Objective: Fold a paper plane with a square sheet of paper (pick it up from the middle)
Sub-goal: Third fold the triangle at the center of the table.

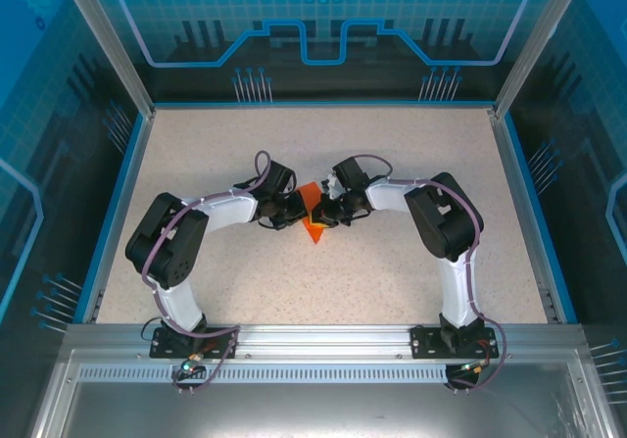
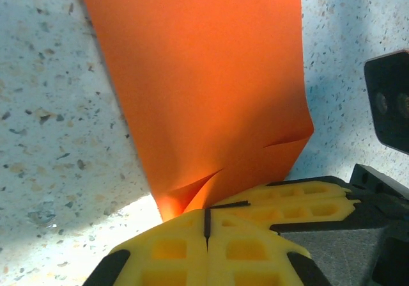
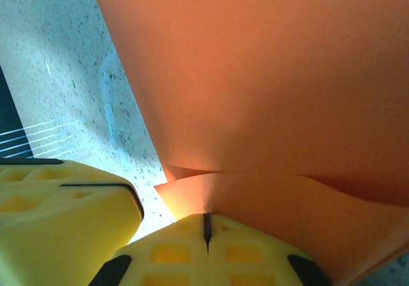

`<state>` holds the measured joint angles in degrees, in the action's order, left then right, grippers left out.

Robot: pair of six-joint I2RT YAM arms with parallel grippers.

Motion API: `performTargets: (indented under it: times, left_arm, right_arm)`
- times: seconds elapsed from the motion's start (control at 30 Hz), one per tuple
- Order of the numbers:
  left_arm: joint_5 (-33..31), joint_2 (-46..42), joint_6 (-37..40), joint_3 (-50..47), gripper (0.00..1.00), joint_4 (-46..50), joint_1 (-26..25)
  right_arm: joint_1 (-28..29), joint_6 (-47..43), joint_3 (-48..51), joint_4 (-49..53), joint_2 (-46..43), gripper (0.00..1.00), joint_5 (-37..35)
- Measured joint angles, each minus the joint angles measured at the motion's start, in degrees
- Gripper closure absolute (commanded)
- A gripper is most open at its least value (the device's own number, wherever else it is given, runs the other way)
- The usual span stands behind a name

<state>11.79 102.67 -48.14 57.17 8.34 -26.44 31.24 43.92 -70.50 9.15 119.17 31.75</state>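
Observation:
The square sheet of paper (image 1: pixel 315 220) is bright orange and creased into a wedge, its tip pointing toward the near edge at mid-table. My left gripper (image 1: pixel 296 209) and right gripper (image 1: pixel 330 212) meet over it from either side. In the left wrist view the yellow jaws of the left gripper (image 2: pixel 207 210) are pressed together at the sheet's (image 2: pixel 204 87) lower edge, where the paper buckles, and the right gripper's fingers (image 2: pixel 300 199) lie just beside them. The right gripper (image 3: pixel 206 215) is shut too, with a fold of the sheet (image 3: pixel 268 87) running into its tip.
The speckled tabletop (image 1: pixel 323 291) is bounded by a blue rim (image 1: pixel 120 203) and see-through walls. Both arms arch inward from bases at the near edge. A black part of the right arm (image 2: pixel 390 100) sits close on the right of the left wrist view.

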Motion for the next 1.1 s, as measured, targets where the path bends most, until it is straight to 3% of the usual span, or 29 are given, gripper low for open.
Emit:
performTargets:
  times: [0.93,1.1]
  left_arm:
    - [-0.4,2.8,0.2,0.7,1.00,1.7,0.0]
    - [-0.5,3.0,0.5,1.3,1.00,2.5,-0.1]
  right_arm:
    - [-2.2,-3.3,0.4,-0.6,-3.2,1.00,0.6]
    - [-5.3,-5.6,1.5,1.0,-5.6,0.87,-2.5]
